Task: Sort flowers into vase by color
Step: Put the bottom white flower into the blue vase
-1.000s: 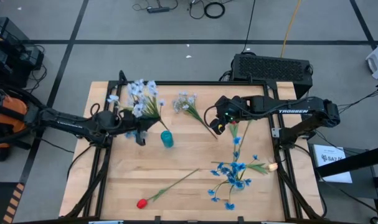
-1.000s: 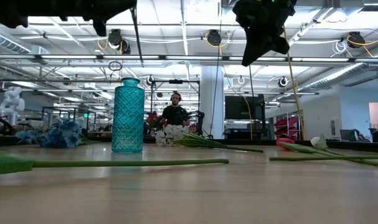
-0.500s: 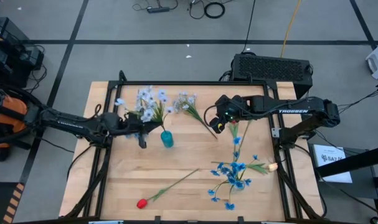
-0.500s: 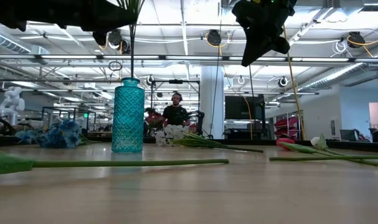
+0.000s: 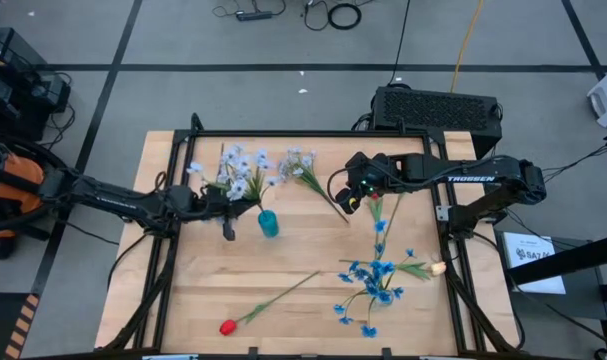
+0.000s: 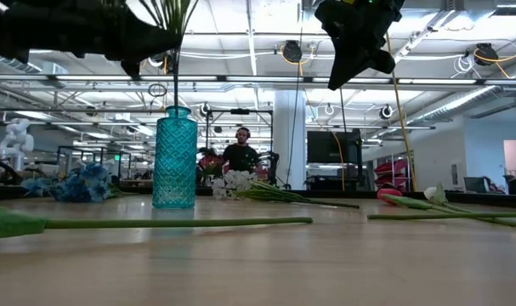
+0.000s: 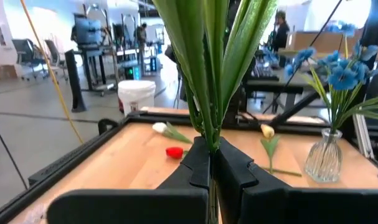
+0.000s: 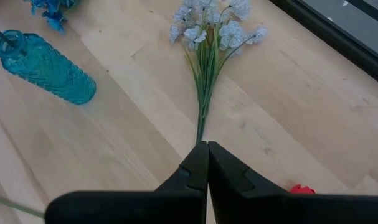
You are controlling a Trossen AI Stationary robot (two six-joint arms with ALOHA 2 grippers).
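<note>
My left gripper [image 5: 245, 205] is shut on a pale blue-white spray [image 5: 241, 170] above the teal glass vase [image 5: 268, 222]. In the low view the spray's thin stem [image 6: 174, 85] runs straight down to the vase's mouth [image 6: 176, 110]. My right gripper [image 5: 351, 200] is shut and empty, high above the table [image 6: 355, 42]. It hovers over the stem end [image 8: 200, 134] of a second pale spray [image 5: 301, 165] that lies flat on the wood. My left gripper pinches the spray's bunch of green stems and leaves [image 7: 208, 134] between its two shut fingers. The fingers come level from the table's left and lie across the stems. The spray stands about upright, flowers above the fingers. Its thin lower stem hangs down into the vase's mouth.
A red tulip [image 5: 228, 326] on a long stem lies near the front edge. Bright blue sprays [image 5: 375, 280] and a cream bud [image 5: 438, 267] lie at the right. A clear glass vase with blue flowers [image 7: 326, 158] shows in the left wrist view. Black rails frame the table.
My left gripper has gone down with the pale spray. The stem's lower end, which hung clear above the teal vase, now reaches into its mouth. The flower heads have shifted right.
</note>
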